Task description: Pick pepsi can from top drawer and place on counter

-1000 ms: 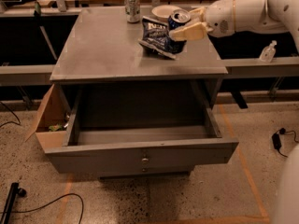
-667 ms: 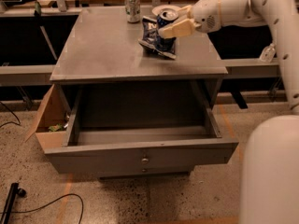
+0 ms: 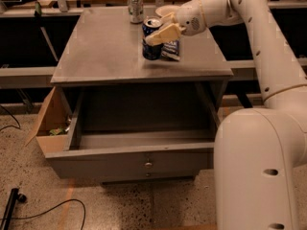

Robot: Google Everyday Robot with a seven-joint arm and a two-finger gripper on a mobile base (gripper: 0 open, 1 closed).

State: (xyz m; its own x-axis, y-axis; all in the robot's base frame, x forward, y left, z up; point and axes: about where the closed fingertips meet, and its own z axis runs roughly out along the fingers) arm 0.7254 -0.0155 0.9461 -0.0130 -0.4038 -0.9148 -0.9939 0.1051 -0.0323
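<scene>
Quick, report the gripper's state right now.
Gripper: opening around the pepsi can, which stands upright on the counter, next to the chip bag.

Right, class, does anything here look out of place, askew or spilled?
Nothing is spilled. The top drawer stands pulled wide open, and a cardboard box leans askew against the cabinet's left side. The pepsi can stands upright on the counter, with the gripper at its upper right side.

Tool (image 3: 155,32) around pepsi can (image 3: 152,51), upright on counter (image 3: 105,47)
</scene>
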